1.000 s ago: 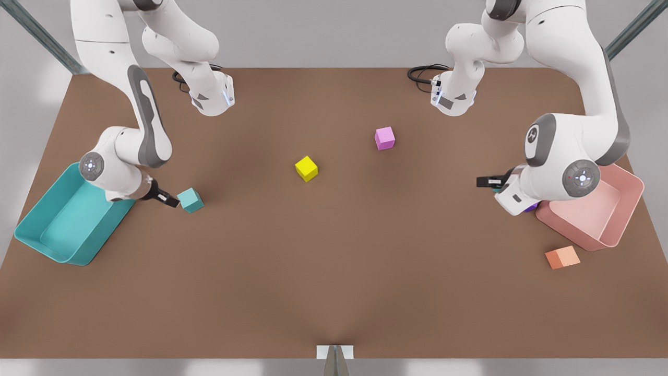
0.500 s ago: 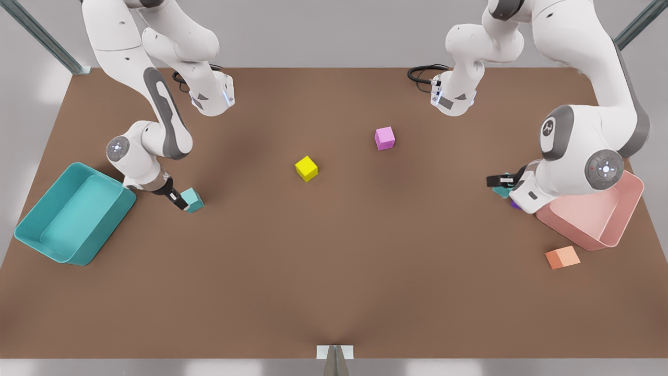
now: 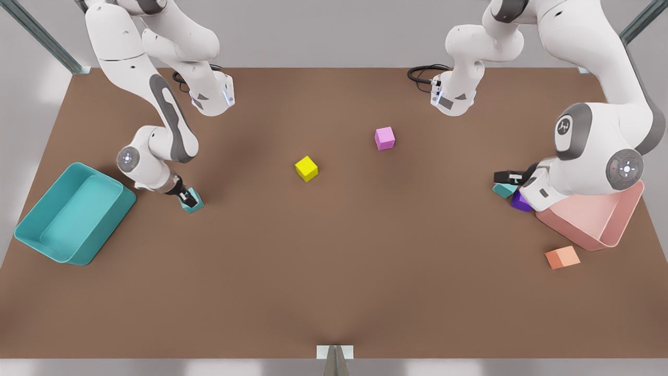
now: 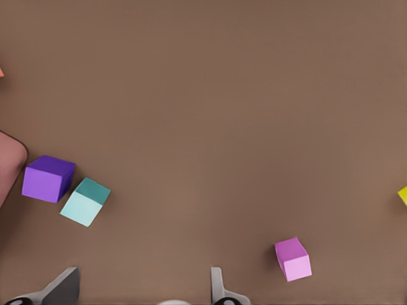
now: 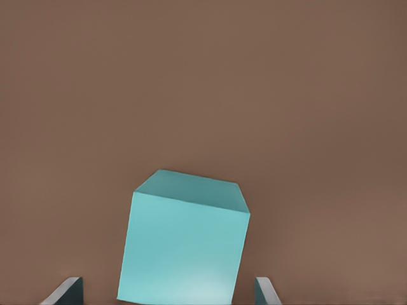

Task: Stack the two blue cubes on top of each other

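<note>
The tabletop (image 3: 334, 271) has two arms, two bins and six cubes on it.

The arm on the front view's left has swung in. A second ago its right gripper (image 3: 187, 198) was beside the first blue cube (image 3: 193, 202). Now it sits down over that cube, which rests on the tabletop near the teal bin (image 3: 31, 230). In the right wrist view the fingers are apart, one on each side of the cube, not squeezing yet. I think a grab comes next.

The other arm has slid toward the pink bin (image 3: 621, 224). This uncovered the second blue cube (image 3: 503, 190), touching or almost touching the purple cube (image 3: 521, 201). The left gripper (image 3: 503, 176) hangs high up, off to one side of it, fingers apart and holding nothing.

Counting the cubes: two blue, one yellow (image 3: 306, 168), one pink (image 3: 384, 138), one purple, one orange (image 3: 562, 257). The blue ones are far apart, so no stacking is done.
</note>
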